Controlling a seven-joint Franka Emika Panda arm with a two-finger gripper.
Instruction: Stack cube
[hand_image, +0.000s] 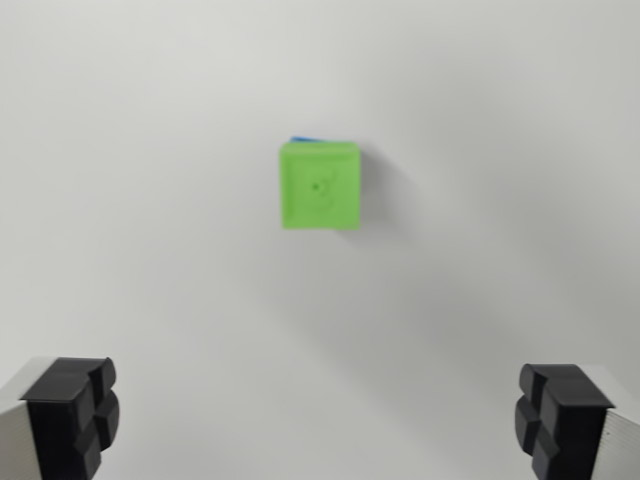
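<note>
Pincer (320, 420) wide, empty; green cube (320, 186) square-on atop blue cube (306, 139), no long axis.

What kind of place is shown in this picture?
Probably a robot test bench: a plain white table, only a green cube sitting on a blue cube, and the open hand above them.

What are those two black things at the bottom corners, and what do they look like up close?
They are the two fingertips of the robot's gripper: blocky matte black pads with rounded, notched inner faces, each mounted on a pale grey finger body. No cables or markings show.
</note>
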